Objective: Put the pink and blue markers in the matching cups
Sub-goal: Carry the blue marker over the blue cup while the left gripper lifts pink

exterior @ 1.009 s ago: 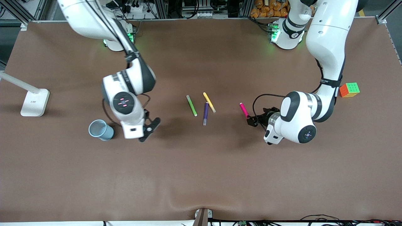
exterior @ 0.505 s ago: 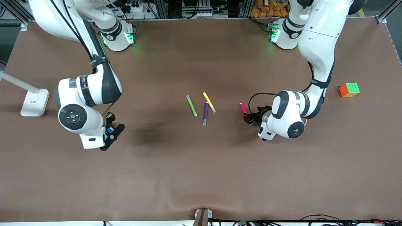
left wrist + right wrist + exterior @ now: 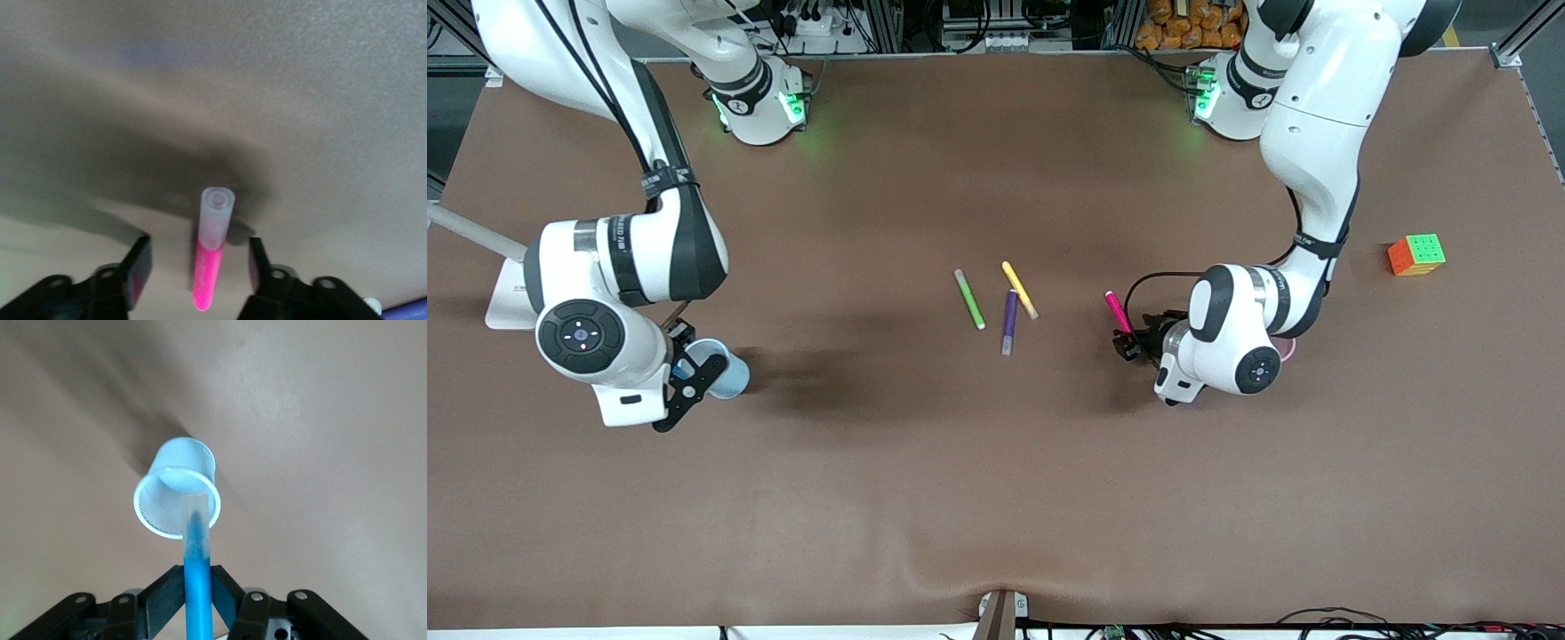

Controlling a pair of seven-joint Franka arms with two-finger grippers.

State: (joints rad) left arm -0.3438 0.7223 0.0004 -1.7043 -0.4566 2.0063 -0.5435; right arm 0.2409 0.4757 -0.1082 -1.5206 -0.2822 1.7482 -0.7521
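1. Right gripper [image 3: 198, 587]: pinching blue marker [image 3: 197, 553], pale cap end over mouth of blue cup [image 3: 177, 496]; hovering toward right arm's end of table [image 3: 996, 498].
2. Blue cup: upright on table, well in from the edges, near white lamp base [image 3: 507, 307].
3. Left gripper [image 3: 200, 270]: fingers [image 3: 137, 267] spread, one each side of pink marker [image 3: 212, 250], not touching it; low over mid-table.
4. Pink marker: flat on table, pale cap pointing away from gripper.
5. Pink cup [image 3: 1286, 348]: only a rim sliver seen under left arm's wrist.
6. Mid-table: green pen [image 3: 969, 300], purple pen [image 3: 1009, 322], yellow pen [image 3: 1019, 290]; purple and yellow touching.
7. Puzzle cube [image 3: 1416, 254] nr left arm's end.
8. Surface: brown matte, shadowed under arms. Rear edge: metal framing, cables.
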